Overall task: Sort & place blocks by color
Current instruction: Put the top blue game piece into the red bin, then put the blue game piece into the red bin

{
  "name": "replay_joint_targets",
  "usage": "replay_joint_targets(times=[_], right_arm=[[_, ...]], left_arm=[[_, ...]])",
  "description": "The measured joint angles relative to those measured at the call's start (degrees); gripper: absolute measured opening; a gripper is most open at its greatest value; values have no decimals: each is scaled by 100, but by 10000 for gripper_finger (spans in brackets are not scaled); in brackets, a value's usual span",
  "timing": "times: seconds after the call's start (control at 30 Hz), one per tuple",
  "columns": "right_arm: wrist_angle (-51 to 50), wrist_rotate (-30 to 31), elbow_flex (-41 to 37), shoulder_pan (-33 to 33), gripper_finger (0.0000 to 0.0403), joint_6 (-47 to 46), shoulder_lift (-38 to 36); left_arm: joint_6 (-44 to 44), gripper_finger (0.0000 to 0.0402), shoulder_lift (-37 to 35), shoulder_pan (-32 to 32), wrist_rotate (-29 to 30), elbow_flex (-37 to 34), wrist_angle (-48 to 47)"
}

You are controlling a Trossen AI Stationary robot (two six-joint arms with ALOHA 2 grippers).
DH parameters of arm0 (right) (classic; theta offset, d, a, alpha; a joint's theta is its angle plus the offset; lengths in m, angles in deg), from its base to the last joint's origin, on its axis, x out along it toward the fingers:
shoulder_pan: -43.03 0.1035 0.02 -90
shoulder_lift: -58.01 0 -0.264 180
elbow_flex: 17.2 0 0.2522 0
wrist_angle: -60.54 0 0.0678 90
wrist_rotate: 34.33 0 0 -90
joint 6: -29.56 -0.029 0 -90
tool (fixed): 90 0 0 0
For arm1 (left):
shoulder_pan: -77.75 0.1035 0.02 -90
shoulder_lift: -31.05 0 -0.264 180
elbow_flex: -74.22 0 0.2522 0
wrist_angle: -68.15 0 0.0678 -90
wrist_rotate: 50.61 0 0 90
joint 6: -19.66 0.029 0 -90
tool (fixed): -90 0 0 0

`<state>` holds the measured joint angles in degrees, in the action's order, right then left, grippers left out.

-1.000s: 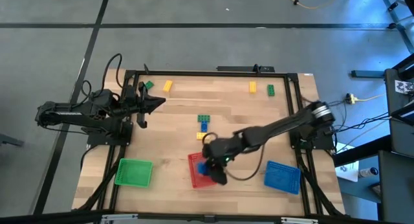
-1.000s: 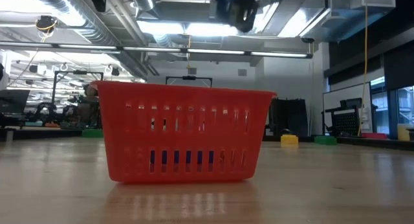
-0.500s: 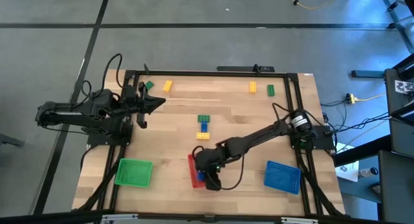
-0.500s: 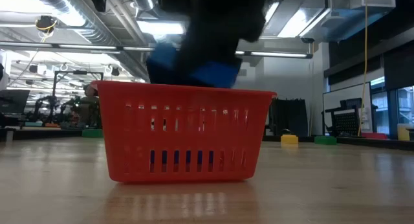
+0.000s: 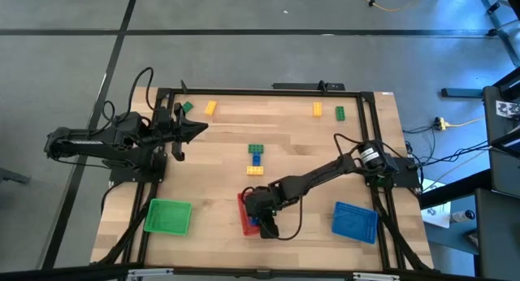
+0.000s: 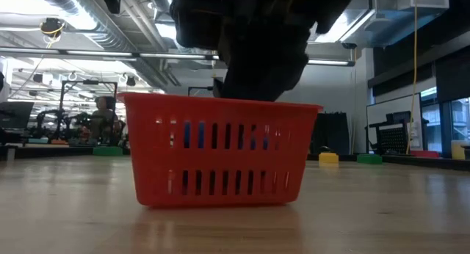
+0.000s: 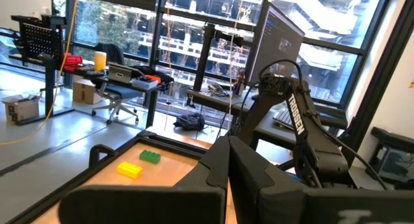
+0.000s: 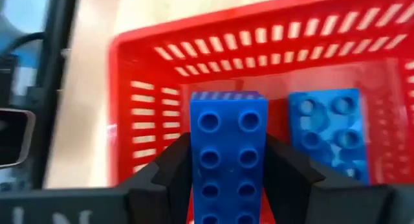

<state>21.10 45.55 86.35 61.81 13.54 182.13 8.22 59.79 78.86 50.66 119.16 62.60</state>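
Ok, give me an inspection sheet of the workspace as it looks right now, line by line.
Surface: wooden table in a dark frame.
Job's things: red tray holds one blue block; second blue block in the right gripper; green, blue and yellow blocks mid-table; four more along the far edge; green tray and blue tray near edge.
Clutter: nothing seen.
Grippers: right gripper inside red tray, shut on a block; left gripper shut, parked at table's left.
Cables: yellow cable on floor.
Surroundings: desks, monitors, windows.

Overhead camera looks straight down; table-level and right-wrist cameras share the red tray point(image 6: 220, 153)
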Motion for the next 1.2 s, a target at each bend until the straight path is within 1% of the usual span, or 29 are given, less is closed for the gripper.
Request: replay_joint_targets(times=[0.17, 0.33, 0.63, 0.83, 0.97, 1.07, 1.2], right_arm=[[-8, 16, -5, -21, 155, 40, -1], [45, -15, -5, -20, 159, 300, -1], [38, -6, -5, -20, 213, 309, -1], [15, -30, 1, -20, 222, 263, -3], [-148, -190, 148, -20, 222, 302, -5], [-534, -245, 354, -27, 222, 419, -42], [-935, -257, 601, -121, 222, 758, -330]], left_arm=[[0, 0, 2, 0, 2, 0, -1], [-2, 0, 1, 0, 2, 0, -2], [-4, 0, 2, 0, 2, 0, 0], [-7, 0, 0, 0, 2, 0, -2], [-7, 0, 1, 0, 2, 0, -1], [-7, 0, 0, 0, 2, 0, -2], [-4, 0, 1, 0, 3, 0, -1]])
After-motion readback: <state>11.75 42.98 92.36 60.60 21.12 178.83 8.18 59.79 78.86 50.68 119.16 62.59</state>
